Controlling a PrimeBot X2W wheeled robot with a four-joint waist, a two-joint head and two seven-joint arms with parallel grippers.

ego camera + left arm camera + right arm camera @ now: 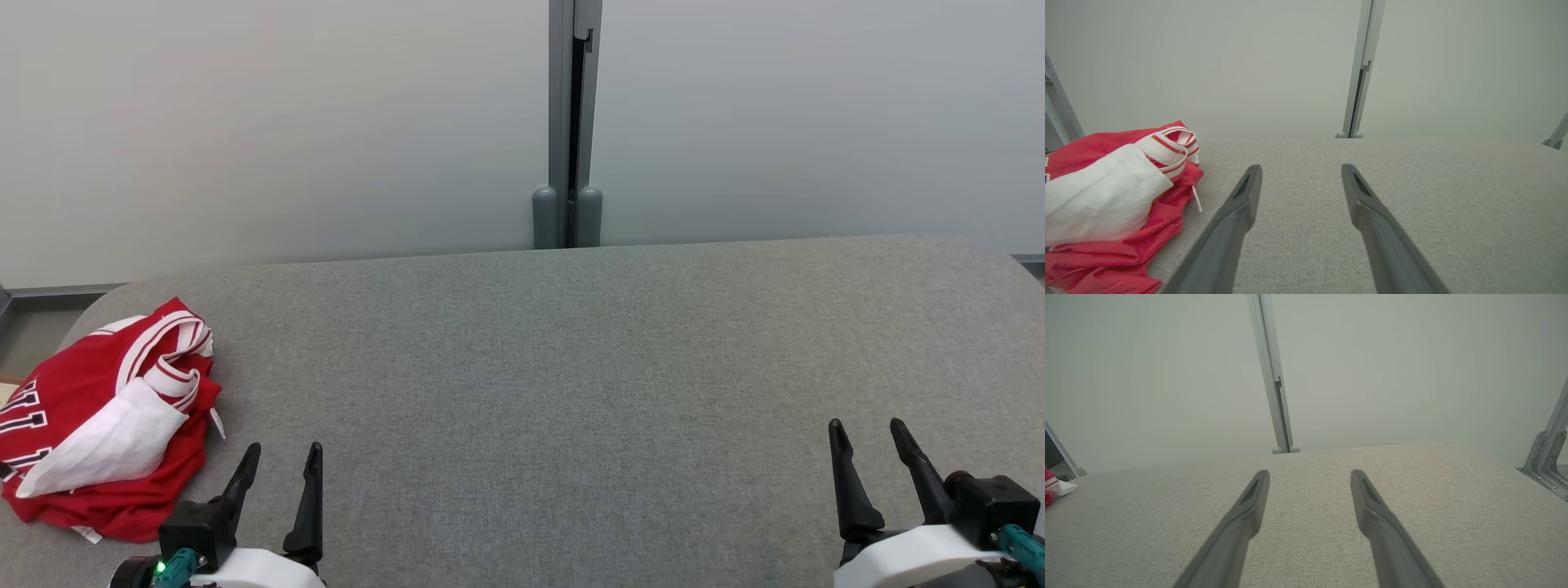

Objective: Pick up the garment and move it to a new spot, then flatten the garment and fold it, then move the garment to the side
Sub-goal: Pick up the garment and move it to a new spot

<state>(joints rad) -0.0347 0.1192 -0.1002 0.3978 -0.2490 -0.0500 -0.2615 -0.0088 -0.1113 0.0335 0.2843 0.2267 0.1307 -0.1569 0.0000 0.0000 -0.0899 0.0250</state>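
**Crumpled red sports jersey with white striped trim, untouched, just left of the left gripper.**

It lies bunched on the grey fabric-covered table, close beside the left gripper's fingers and well apart from the right gripper. Both grippers stand with fingers spread wide, holding nothing. The cloth looks light, limp and a little slick, so it will likely sag and slip. The thicker striped neck band on top, nearest the left fingertips, seems the surest place to pinch.

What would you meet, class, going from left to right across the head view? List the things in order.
red and white garment → left claw → grey post → right claw
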